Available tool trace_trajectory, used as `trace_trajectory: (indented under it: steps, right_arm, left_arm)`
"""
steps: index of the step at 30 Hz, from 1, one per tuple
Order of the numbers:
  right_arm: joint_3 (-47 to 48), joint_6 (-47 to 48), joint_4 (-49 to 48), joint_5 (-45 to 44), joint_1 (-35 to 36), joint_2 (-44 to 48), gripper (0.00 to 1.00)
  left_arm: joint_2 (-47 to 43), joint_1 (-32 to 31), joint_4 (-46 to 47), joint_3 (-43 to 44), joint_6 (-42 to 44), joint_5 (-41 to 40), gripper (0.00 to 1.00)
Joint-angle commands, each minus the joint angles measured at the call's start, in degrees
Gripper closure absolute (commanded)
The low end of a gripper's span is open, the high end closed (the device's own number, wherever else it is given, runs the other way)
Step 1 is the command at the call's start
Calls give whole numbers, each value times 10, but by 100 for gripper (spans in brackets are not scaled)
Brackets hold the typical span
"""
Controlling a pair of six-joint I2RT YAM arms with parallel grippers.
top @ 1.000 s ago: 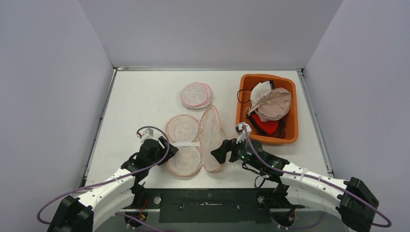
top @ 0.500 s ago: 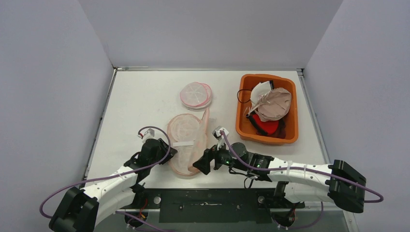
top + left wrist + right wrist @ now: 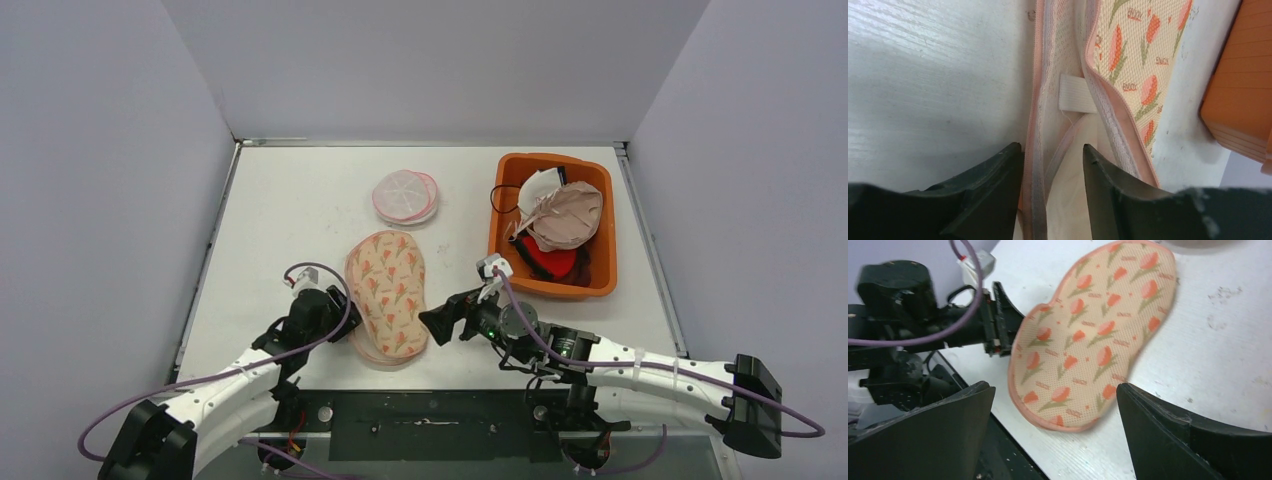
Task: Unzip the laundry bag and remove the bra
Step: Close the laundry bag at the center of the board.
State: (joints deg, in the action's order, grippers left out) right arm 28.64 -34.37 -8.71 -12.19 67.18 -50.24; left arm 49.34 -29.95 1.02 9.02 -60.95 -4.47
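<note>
The laundry bag [image 3: 388,293] is a peanut-shaped case with an orange tulip print and pink rim, lying on the table with its lid folded down. My left gripper [image 3: 345,318] is at its left edge. In the left wrist view the jaws [image 3: 1053,148] stand apart astride the bag's pink rim [image 3: 1034,165], with pale cream cloth beside it. The printed lid [image 3: 1138,45] is slightly raised above a white elastic tab [image 3: 1077,93]. My right gripper [image 3: 432,325] stands open just right of the bag [image 3: 1093,335], holding nothing. No bra can be made out inside the bag.
An orange bin [image 3: 600,285] at the right holds beige, white and red garments. A second, round pink mesh bag [image 3: 405,197] lies behind the printed one. The table's near edge runs just below both grippers.
The bag's lid has swung from lying open on the right to folded over the base, print side up. My right gripper pushed left, then drew back right. The left gripper stayed at the edge.
</note>
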Motion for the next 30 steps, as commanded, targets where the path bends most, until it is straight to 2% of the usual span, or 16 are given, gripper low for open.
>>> trace_trajectory:
  steps: [1, 6, 10, 15, 20, 30]
  right_arm:
    - [-33, -19, 24, -44, 1, 14, 2]
    - [-45, -21, 13, -40, 1, 5, 3]
    - [-47, -18, 3, -36, 3, -7, 4]
    - [-48, -18, -7, -33, 3, -17, 4]
    - [-62, -27, -29, -27, 4, -23, 5]
    - [-74, -34, -50, -20, 5, -45, 5]
  left_arm:
    - [-41, 0, -105, 34, 17, -35, 50]
    - [-134, 0, -249, 92, 34, -92, 31]
    - [-177, -1, -321, 130, 41, -128, 25]
    - [-158, -1, -298, 153, 31, -120, 25]
    - [-80, -1, -244, 177, 43, -92, 28]
    - [53, -1, -154, 137, 48, -73, 46]
